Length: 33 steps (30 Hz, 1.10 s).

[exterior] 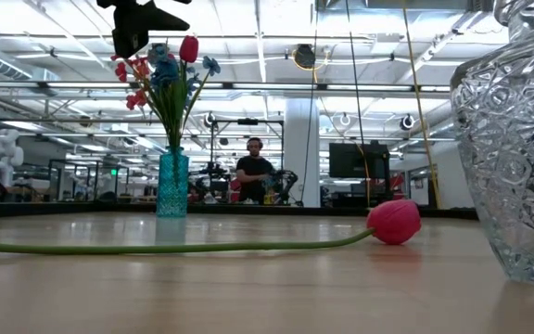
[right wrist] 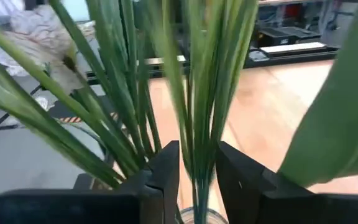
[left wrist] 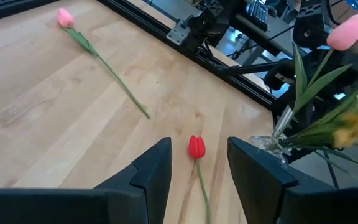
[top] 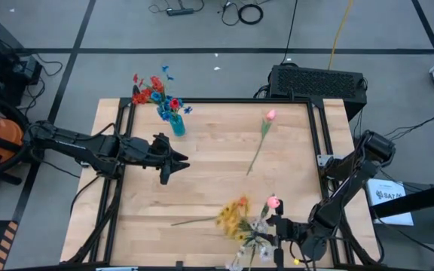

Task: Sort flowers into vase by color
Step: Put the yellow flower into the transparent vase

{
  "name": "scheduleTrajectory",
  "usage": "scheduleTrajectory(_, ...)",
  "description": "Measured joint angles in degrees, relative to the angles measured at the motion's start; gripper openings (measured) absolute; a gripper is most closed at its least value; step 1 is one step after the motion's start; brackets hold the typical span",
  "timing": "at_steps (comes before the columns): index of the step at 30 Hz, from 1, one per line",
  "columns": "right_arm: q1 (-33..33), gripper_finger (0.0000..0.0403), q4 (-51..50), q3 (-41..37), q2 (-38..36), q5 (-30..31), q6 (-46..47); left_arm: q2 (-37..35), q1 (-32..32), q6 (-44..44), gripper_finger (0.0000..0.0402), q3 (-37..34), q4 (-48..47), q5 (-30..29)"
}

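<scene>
Matt wood table (top: pixel 209 188), cut-glass vase (exterior: pixel 517 148), teal transl. cup (exterior: pixel 172 184)

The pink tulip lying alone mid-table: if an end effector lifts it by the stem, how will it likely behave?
The pink tulip has a long, thin stem with a bud at one end, so it will probably feel light and droop bud-first. Lying flat, it may slide or swivel when nudged. The slim stem could slip from a loose pinch.

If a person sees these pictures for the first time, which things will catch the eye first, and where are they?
First comes the teal vase near the table's far edge, holding red and blue flowers. Next is the clear glass vase at the near edge, with yellow flowers and a pink tulip, where the right gripper stands around green stems. A pink tulip lies alone on the wood, and the left gripper hangs open over a red tulip.
</scene>
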Motion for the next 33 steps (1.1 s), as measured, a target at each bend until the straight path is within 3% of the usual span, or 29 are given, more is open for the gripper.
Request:
scheduleTrajectory(5, 0.0, 0.0095, -3.2, 0.0, -1.9, -4.1, 2.6, 0.0, 0.0, 0.0, 0.0162, 0.0, 0.0, 0.0)
scheduleTrajectory(18, 0.7, 0.0095, -8.4, 0.0, -6.8, -4.4, 4.3, 0.2, 0.0, 0.0, 0.0162, 0.0, 0.0, 0.0)
scheduleTrajectory(23, 1.9, 0.0087, -17.1, 0.0, -12.7, -5.5, 9.5, 0.2, 0.0, 0.0, 0.0162, 0.0, 0.0, 0.0)
scheduleTrajectory(33, 2.0, 0.0031, -40.7, 0.0, -25.5, -18.7, 29.6, 0.2, -0.2, 0.0, 0.0162, 0.0, 0.0, 0.0)
